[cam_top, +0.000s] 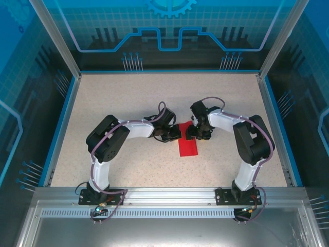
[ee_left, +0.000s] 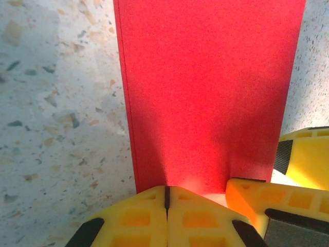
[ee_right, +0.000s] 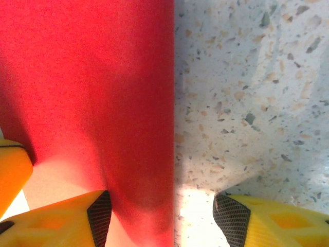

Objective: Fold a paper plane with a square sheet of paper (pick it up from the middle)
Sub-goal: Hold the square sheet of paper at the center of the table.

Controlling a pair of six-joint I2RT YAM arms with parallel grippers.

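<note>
The square sheet of paper is plain bright red, folded into a narrow rectangle. It lies flat near the middle of the speckled tabletop, its long sides running towards my bases. From my left wrist, its left long side shows as a thin double line where two layers meet.

My left gripper is clenched, its yellow fingertips pressed together partway along the paper's left long side. I cannot tell whether that edge is caught between them. My right gripper is released and sits just beside it partway along the right long side. One finger is over the red surface and the other over bare tabletop, so the jaws straddle one long edge.

Bare tabletop lies on every side of the paper, well apart from the blue rim.
</note>
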